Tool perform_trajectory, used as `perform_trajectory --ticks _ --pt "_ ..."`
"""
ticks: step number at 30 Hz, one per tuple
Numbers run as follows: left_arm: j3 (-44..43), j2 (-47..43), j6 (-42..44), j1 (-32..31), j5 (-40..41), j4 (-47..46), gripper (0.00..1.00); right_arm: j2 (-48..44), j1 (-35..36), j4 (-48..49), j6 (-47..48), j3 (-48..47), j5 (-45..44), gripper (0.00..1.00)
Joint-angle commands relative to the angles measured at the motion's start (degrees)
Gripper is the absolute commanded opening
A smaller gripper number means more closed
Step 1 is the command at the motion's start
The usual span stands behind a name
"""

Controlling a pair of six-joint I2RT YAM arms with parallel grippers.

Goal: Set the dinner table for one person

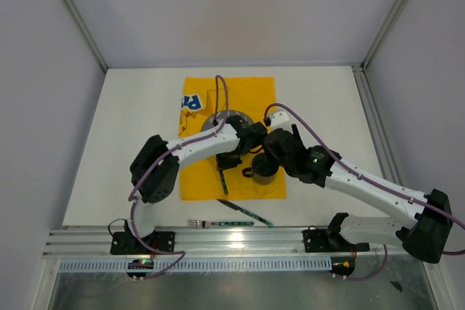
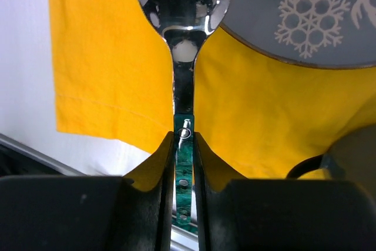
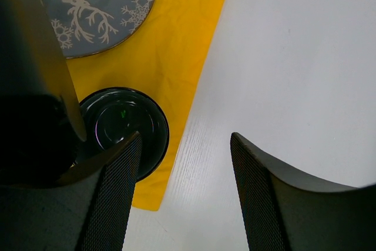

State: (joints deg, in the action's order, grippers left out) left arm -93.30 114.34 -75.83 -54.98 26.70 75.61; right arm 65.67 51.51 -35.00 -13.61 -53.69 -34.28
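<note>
At the near edge, a metal rail (image 1: 218, 241) is seen, on which both arms are mounted. Just beyond it, a fork (image 1: 195, 223) and a green-handled knife (image 1: 247, 213) are laid on the white surface (image 1: 320, 99), which fills the whole working area. This surface is judged stiff, flat and fixed. It is not a thing to be gripped, only to be set upon, and smooth cutlery may be expected to slide on it.

Further in, a yellow cloth (image 1: 200, 179) is spread at the middle. It is judged soft and easily rucked if anything is dragged across it.

Over its near part, the left claw (image 2: 183, 145) is clamped narrowly on the green handle of a spoon (image 2: 183, 74), the polished bowl pointing away. The spoon is judged light, stiff and slippery, best held by the handle as it is. Whether it touches the cloth cannot be told.

Just beside it to the right, a dark glossy cup (image 3: 126, 123) is stood on the cloth's corner. The right claw (image 3: 185, 139) is held wide and empty above that corner's edge.

Beyond, a grey plate (image 3: 117, 22) printed with a reindeer and snowflakes is set on the cloth, close by the spoon's bowl. Cup, plate and both crowded arms are judged the likely obstacles.
</note>
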Motion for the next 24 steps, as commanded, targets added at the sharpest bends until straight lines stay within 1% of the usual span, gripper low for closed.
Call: perform_trajectory --ticks 1,2,3,6,13,16,24 --pt "-1.3 -5.1 15.1 -0.1 1.7 12.2 0.00 0.7 -0.4 3.0 0.7 -0.4 -0.1 0.66" --pt "-1.4 -5.5 16.7 -0.1 0.0 12.4 0.00 0.8 -0.4 3.3 0.8 -0.4 0.2 0.66" --pt "-1.2 -6.0 21.9 -0.1 -1.5 12.0 0.00 1.0 -0.5 3.4 0.9 -0.5 0.4 0.66" --pt "-1.7 -6.7 29.1 -0.1 -3.8 12.7 0.00 1.9 -0.7 4.1 1.2 -1.1 0.9 0.66" --pt "-3.9 -7.0 37.1 -0.1 -3.2 19.0 0.00 3.8 -0.8 5.9 2.6 -1.9 1.8 0.66" --pt "-2.7 -6.2 39.9 -0.1 -4.4 19.5 0.00 4.5 -1.0 6.3 3.1 -2.5 2.0 0.66" --pt "1.4 -4.3 41.0 -0.5 -4.4 19.6 0.00 5.3 -1.8 6.8 4.5 -3.3 2.3 0.66"
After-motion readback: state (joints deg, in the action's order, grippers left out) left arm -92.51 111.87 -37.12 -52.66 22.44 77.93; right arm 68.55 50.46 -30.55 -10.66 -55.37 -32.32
